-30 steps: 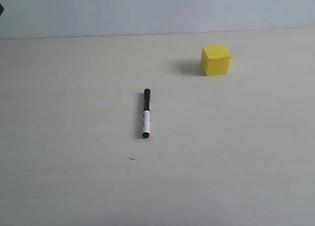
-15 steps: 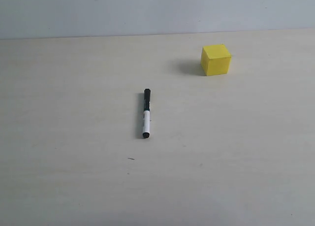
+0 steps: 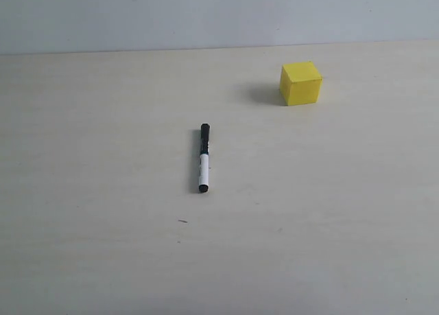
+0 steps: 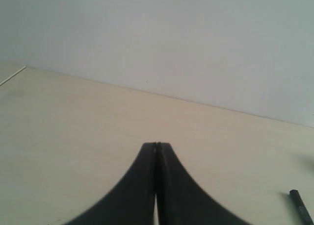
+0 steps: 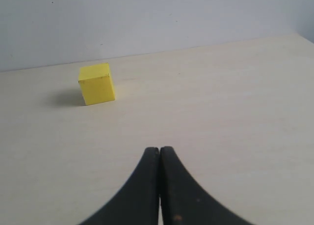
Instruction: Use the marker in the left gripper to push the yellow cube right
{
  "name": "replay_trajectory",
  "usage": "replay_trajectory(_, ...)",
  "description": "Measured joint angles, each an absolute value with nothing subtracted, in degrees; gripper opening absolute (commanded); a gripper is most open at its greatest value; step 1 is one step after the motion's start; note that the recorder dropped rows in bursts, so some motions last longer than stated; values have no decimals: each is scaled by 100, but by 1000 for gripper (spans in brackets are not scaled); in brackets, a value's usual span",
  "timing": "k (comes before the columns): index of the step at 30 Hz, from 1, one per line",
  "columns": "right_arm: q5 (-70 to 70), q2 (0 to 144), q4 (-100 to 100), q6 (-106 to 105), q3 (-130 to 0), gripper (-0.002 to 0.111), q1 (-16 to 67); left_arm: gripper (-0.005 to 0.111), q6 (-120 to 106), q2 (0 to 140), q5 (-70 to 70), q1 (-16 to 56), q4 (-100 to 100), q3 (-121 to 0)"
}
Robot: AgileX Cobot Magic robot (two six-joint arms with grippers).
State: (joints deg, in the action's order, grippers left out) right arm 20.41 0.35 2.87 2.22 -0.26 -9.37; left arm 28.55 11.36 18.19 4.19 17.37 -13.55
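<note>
The marker lies flat on the pale table in the exterior view, black cap pointing away, white barrel nearer, no gripper touching it. Its black end also shows in the left wrist view as the marker at the frame's edge. The yellow cube rests at the back right, well apart from the marker; the right wrist view shows the yellow cube too. My left gripper is shut and holds nothing. My right gripper is shut and holds nothing. Neither arm appears in the exterior view.
The pale wooden table runs back to a plain light wall. A small dark speck marks the tabletop in front of the marker.
A dark shape at the exterior view's far left edge one second ago has left the picture. The marker and the cube have not moved.
</note>
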Motion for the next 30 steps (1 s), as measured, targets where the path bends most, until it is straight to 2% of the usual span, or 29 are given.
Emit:
replay_trajectory(6,2041,35,287,222,-26,0,-937,0,2855,1107,2102,419,1927,-1318)
replay_trajectory(13,2041,35,287,222,-26,0,-937,0,2855,487,1394,419,2249,-654)
replay_trajectory(22,2041,35,287,222,-26,0,-937,0,2855,32,1326,419,2504,-17)
replay_trajectory(30,2041,35,287,222,-26,0,-937,0,2855,32,1987,419,2360,-17)
